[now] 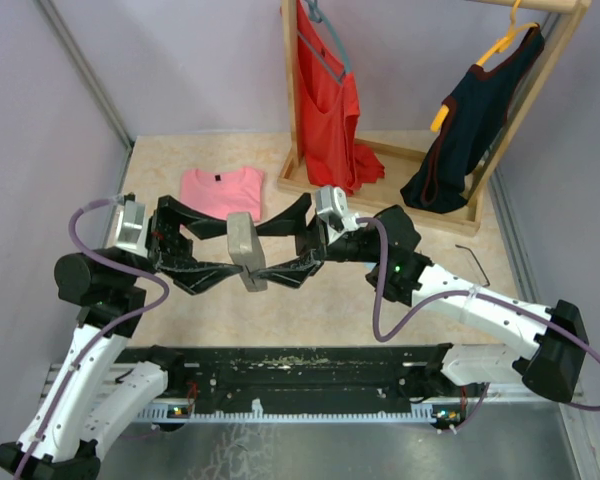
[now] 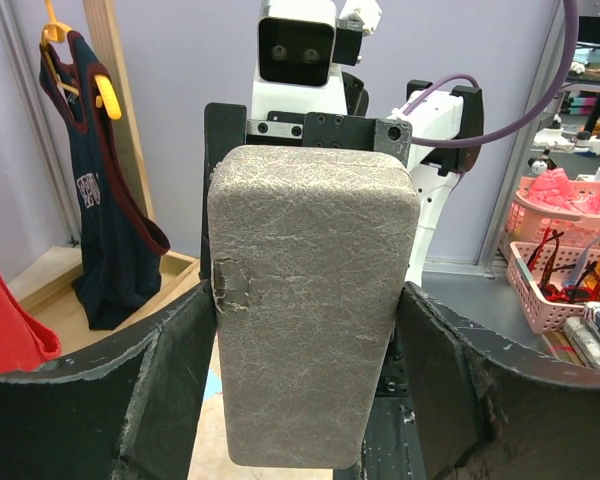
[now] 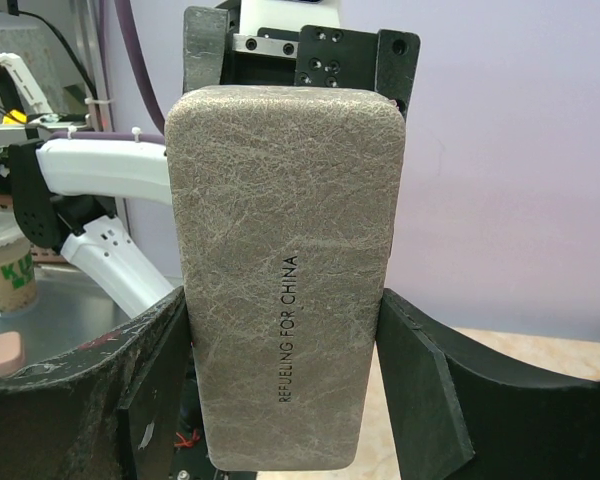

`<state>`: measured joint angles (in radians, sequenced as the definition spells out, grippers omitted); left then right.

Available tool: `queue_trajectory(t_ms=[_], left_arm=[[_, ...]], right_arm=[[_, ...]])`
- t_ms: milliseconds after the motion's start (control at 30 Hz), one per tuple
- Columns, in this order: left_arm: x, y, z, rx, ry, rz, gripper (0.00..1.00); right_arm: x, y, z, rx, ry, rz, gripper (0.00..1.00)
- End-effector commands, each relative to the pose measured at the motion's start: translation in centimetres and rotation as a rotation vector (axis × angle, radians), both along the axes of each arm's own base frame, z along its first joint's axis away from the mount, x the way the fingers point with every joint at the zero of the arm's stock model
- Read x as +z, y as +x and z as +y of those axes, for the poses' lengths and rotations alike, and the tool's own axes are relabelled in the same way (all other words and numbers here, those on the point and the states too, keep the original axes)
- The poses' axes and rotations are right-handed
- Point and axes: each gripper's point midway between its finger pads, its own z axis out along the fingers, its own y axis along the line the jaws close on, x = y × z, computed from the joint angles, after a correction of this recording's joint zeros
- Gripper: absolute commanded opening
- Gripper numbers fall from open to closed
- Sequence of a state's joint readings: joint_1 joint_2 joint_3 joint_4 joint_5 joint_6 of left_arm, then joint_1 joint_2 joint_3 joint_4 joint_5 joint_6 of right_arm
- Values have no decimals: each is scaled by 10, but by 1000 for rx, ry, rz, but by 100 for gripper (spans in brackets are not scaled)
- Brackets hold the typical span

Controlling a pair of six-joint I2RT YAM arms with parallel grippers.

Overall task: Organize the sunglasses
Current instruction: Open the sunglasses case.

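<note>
Your left gripper (image 2: 305, 310) and right gripper (image 3: 280, 320) each clamp the long edges of the closed grey case (image 1: 245, 250), holding it between them above the table (image 1: 280, 320). No sunglasses show in either gripper; likely they lie shut inside, so treat the load as light but fragile. The case looks stiff, oblong and round-cornered, with a fibrous, grippy skin: hold its flanks.

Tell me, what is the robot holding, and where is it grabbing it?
A closed grey case. The right fingers pinch its two long sides, and the left fingers sit against those same sides from the other face.
</note>
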<state>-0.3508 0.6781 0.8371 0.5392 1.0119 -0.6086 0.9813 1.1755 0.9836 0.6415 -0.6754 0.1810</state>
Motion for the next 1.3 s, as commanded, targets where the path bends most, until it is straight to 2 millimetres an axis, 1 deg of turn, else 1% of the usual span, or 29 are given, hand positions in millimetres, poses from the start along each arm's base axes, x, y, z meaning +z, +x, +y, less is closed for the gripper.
queue_trajectory(t_ms=[0,67,100,133,233,333,400,533,600,700,767,933,1033,1100,1267], left_arm=[[1,-4,0,-18,2,-20,74],[1,-5,0,-20,3,-20,75],[1,-5,0,-18,1,-20,81],[1,-4,0,-16,1,-18,85],[1,-4,0,-16,2,-16,86],[-1,-4,0,-18,4,-13,84],[0,-5,0,-19,4,-15,80],[0,-5,0,-21,5,-16,66],[1,-5,0,-22,5,-17,57],[2,-3,0,-10,8,-18,38],[2,5,2,43,13,-4,32],[8,24,11,197,15,1,22],[8,34,15,264,22,12,17],[7,42,18,308,28,23,15],[6,60,28,431,43,55,15]], right_arm=[[49,-10,-7,8,132,-76,0],[49,-9,-6,5,129,-73,0],[49,-9,-6,5,128,-71,0],[50,-8,-6,3,129,-71,0],[49,-8,-5,0,129,-69,0],[49,-8,-5,3,129,-68,0],[50,-8,-5,2,130,-68,0],[49,-7,-4,-2,124,-60,0],[49,-6,-3,-6,123,-57,0],[49,1,-3,-42,126,-37,0],[49,9,-5,-89,123,-16,0],[45,34,-10,-236,110,41,0],[44,48,-12,-311,106,70,0],[45,57,-18,-371,116,97,0],[40,80,-27,-504,103,164,0]])
